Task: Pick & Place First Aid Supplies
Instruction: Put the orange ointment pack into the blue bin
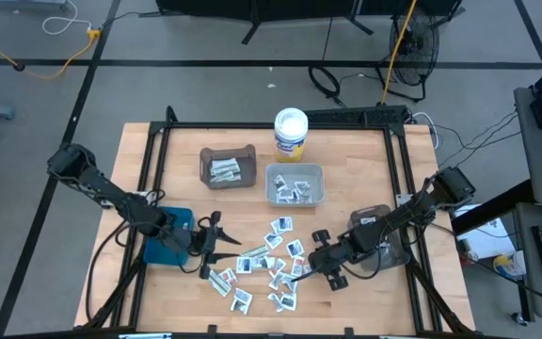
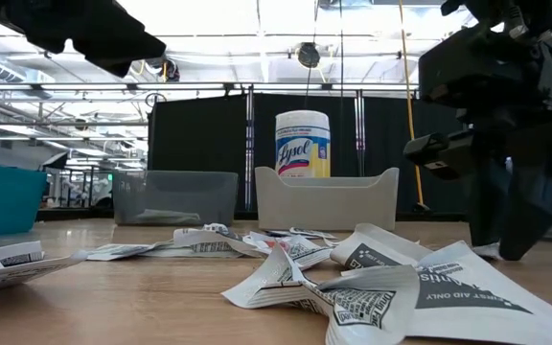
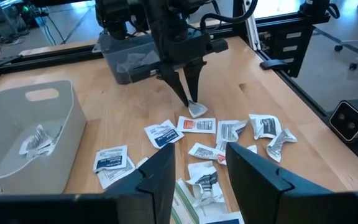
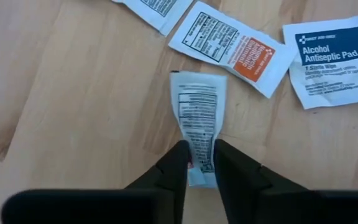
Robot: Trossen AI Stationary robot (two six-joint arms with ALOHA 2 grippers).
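The right tool is down on the bench, its fingers pinched on the end of a narrow white packet that lies flat at the near-right edge of the scattered first aid supplies. The left tool, fingers parted and empty, hovers at that scatter's left side. Beyond the scatter stand a clear bin, a brown bin, then a wipes tub.
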